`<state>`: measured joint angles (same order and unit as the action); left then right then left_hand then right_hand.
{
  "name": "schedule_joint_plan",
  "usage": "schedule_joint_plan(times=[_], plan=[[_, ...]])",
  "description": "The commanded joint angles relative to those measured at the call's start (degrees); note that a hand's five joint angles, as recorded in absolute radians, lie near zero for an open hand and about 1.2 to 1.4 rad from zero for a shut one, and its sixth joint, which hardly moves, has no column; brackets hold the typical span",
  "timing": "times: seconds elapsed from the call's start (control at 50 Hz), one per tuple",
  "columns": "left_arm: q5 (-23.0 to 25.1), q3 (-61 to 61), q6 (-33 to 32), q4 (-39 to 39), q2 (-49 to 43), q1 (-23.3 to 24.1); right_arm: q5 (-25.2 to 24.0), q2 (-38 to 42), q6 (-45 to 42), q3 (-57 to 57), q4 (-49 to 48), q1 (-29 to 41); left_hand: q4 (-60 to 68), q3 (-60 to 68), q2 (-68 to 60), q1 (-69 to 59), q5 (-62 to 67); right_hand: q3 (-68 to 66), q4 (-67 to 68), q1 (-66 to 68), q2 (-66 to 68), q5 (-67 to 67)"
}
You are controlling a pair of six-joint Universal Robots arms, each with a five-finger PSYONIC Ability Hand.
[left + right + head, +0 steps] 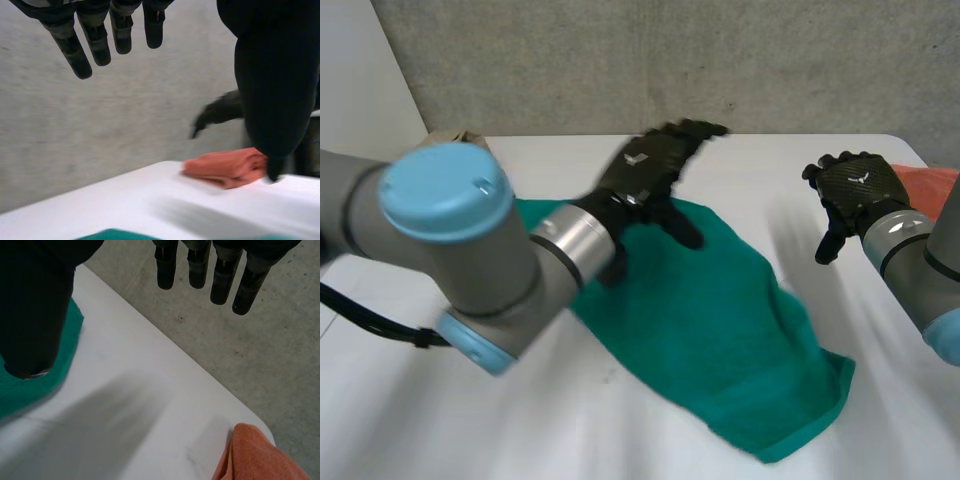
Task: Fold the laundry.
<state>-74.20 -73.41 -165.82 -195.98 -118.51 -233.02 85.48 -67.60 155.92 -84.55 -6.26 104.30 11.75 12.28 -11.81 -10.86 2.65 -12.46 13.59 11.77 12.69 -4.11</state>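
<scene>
Crumpled green terry towel (pixel 720 330) at centre frame on a white table (pixel 470 430). Left hand (pixel 645 170) at upper centre and right hand (pixel 855 190) at the right have fingers outstretched, grasping nothing.

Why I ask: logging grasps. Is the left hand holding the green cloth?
No, the left hand is open, holding nothing; the green cloth lies free.

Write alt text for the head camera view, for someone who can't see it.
A green cloth lies unfolded on a white table. The left hand is open above its far edge; the right hand is open, clear of that cloth, near an orange cloth at the table's edge.
</scene>
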Motion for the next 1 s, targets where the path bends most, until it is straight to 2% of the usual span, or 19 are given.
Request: schedule_joint_plan(times=[0.02, 0.08, 0.24, 0.34, 0.48, 0.62, 0.7, 0.84, 0.96, 1.0], plan=[[0.2, -2.6, -11.3, 0.2, 3.7, -9.7, -3.6, 0.0, -1.7, 1.8, 2.9, -0.2, -1.0, -1.6, 1.1, 0.1, -1.9, 2.5, -3.6, -1.8, -2.7, 4.1], [0.2, -2.7, -15.4, 0.6, 3.5, -12.3, -6.2, -0.1, -5.2, 2.5, 8.4, -0.2, -0.9, -1.4, 0.9, 0.0, -1.8, 2.5, -3.6, -1.8, -2.7, 4.1], [0.6, -0.8, -30.8, 4.6, -2.5, -21.4, -8.1, -2.4, -7.0, 1.7, 22.2, 0.5, -0.4, -0.9, 0.4, -0.5, -1.3, 2.5, -3.6, -1.8, -2.7, 4.1], [1.7, 2.2, -39.5, 6.7, -8.3, -25.9, -8.4, -2.8, -6.6, -2.5, 22.3, 3.2, -0.2, -0.7, 0.2, -0.7, -1.1, 2.5, -3.6, -1.8, -2.7, 4.1], [3.4, 7.0, -44.8, 6.7, -15.8, -29.0, -8.4, -2.8, -1.9, -8.6, 19.9, 7.9, 0.3, -0.2, -0.3, -1.2, -0.6, 2.5, -3.6, -1.8, -2.7, 4.1], [2.9, 11.2, -44.4, 6.4, -19.7, -29.5, -8.2, -2.8, 11.3, -14.6, 13.0, 12.5, 0.3, -0.2, -0.3, -1.2, -0.6, 2.5, -3.6, -1.8, -2.7, 4.1], [2.8, 11.3, -43.7, 6.4, -19.6, -29.4, -7.6, -3.0, 14.9, -17.8, 10.6, 15.0, 0.3, -0.2, -0.3, -1.2, -0.6, 2.5, -3.6, -1.8, -2.7, 4.1], [2.8, 10.6, -39.8, 6.4, -18.2, -28.2, -6.1, -2.8, 15.3, -21.4, 5.2, 18.8, 0.5, 0.0, -0.4, -1.4, -0.4, 2.5, -3.6, -1.8, -2.7, 4.1], [2.8, 9.5, -37.5, 6.4, -16.5, -27.5, -1.6, -2.4, 14.7, -22.9, 0.4, 20.0, 0.5, 0.0, -0.4, -1.4, -0.4, 2.5, -3.6, -1.8, -2.7, 4.1], [2.8, 9.3, -37.0, 6.4, -16.1, -27.4, -0.3, -2.2, 13.8, -23.4, -0.8, 20.3, 0.5, 0.0, -0.4, -1.4, -0.4, -2.8, 1.7, 3.5, 2.6, -1.2]])
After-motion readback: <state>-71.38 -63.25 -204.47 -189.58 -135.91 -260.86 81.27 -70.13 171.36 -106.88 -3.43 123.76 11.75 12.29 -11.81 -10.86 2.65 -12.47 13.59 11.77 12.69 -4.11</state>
